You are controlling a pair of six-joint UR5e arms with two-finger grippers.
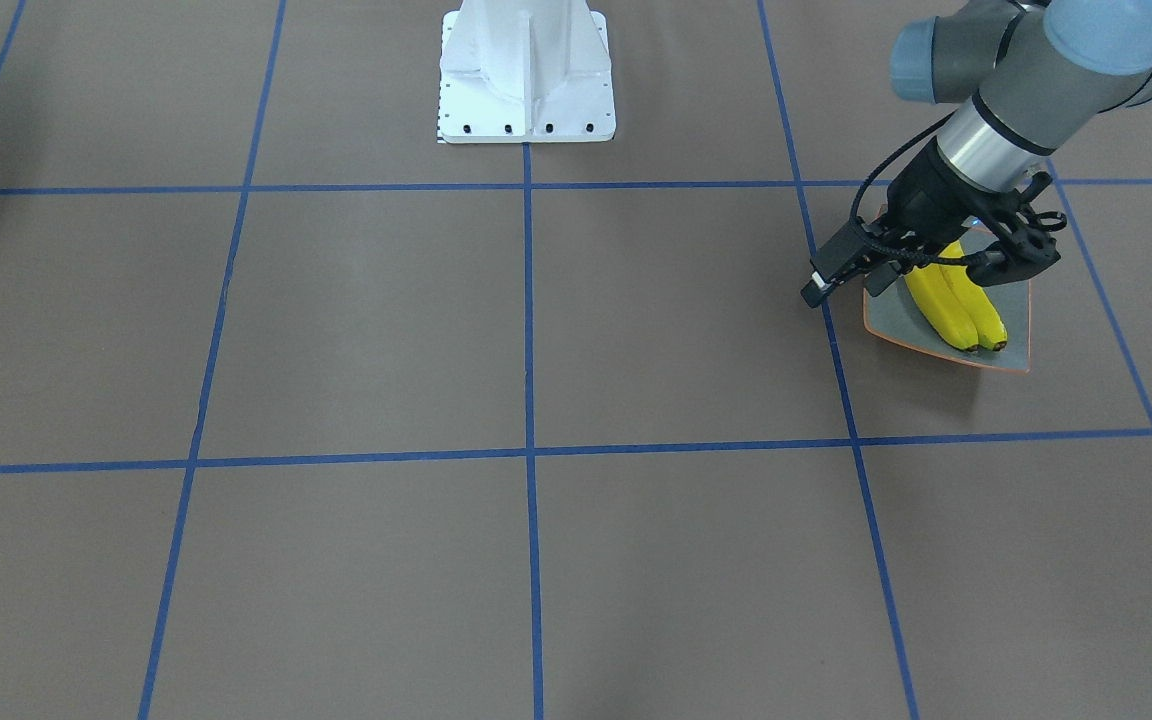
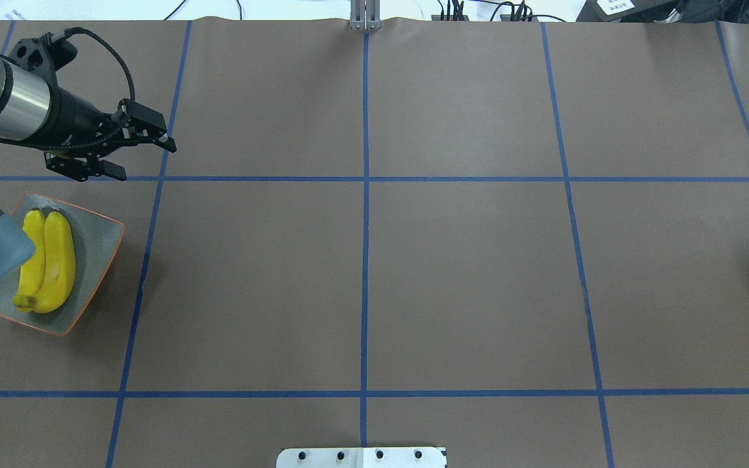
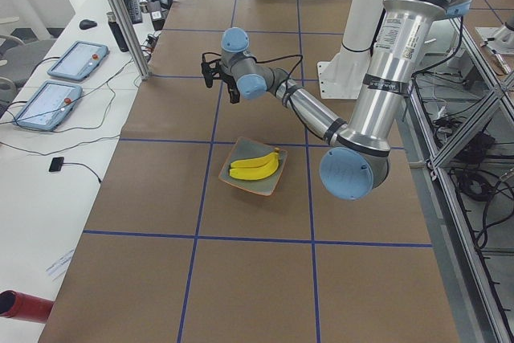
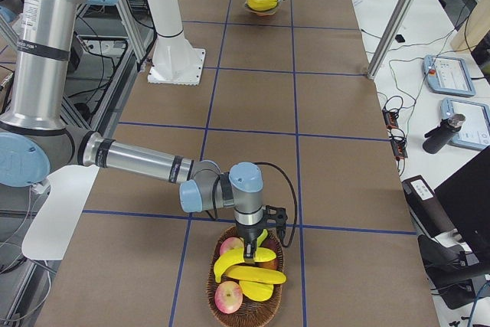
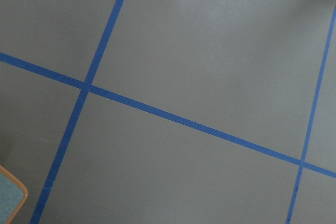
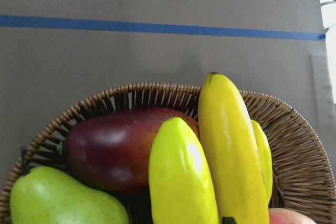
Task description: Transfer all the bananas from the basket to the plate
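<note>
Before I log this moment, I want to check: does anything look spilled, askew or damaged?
Nothing stands out. Two bananas lie neatly side by side on the plate, and the basket stands upright with its fruit inside.

2 silver-grey tubular arms (image 3: 393,46); light-blue joint caps (image 3: 353,173); black left hand (image 2: 145,161) with looped black cable (image 2: 114,49); white bolted pedestal (image 1: 526,75).

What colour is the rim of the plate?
Orange. The plate and its thin rim show best in the overhead exterior view.
</note>
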